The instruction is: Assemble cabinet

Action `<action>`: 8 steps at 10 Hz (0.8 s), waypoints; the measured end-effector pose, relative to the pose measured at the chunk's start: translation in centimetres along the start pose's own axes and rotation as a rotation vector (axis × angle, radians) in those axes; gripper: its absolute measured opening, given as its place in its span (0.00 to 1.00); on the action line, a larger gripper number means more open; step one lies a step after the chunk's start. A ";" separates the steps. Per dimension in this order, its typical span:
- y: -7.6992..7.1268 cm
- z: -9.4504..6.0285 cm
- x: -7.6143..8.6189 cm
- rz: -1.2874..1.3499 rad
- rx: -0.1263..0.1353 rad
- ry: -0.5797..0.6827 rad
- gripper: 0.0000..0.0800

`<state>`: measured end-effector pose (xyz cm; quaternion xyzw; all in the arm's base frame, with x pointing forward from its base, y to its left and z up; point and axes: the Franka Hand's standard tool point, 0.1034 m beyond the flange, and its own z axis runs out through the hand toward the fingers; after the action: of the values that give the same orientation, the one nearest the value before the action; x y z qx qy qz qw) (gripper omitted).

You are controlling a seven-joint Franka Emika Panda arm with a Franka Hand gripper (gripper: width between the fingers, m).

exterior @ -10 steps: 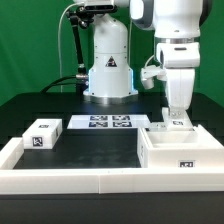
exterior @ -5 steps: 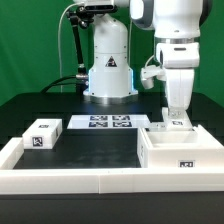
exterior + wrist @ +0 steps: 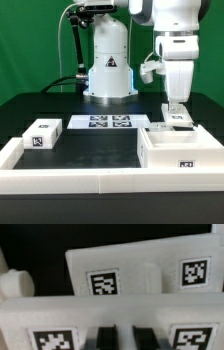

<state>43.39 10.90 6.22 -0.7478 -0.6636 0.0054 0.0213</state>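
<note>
The cabinet [image 3: 180, 152] is the large white box at the front on the exterior view's right. My gripper [image 3: 176, 108] hangs straight down just above its back edge. A small white tagged door panel hangs gripped in the fingers. In the wrist view the dark fingers [image 3: 104, 338] stand a narrow gap apart around a white ridge. The ridge lies between the two tags of this near panel [image 3: 55, 319], and the gripper [image 3: 122, 338] looks shut on it. A second tagged white block [image 3: 140, 266] with the same ridge lies just beyond.
Another small white tagged block [image 3: 42, 134] lies at the exterior view's left. The marker board [image 3: 105, 123] lies in the middle at the back. A low white border rail [image 3: 70, 183] runs along the front. The robot's base [image 3: 108, 70] stands behind.
The gripper has risen a little above the cabinet's back edge. The loose block on the left has not moved.
</note>
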 end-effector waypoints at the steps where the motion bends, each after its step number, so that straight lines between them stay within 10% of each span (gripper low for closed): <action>1: -0.1 0.2 -0.1 0.001 0.003 0.000 0.09; 8: 1.1 0.4 0.1 0.004 0.005 0.005 0.09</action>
<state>44.53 10.87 5.80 -0.7491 -0.6620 0.0051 0.0250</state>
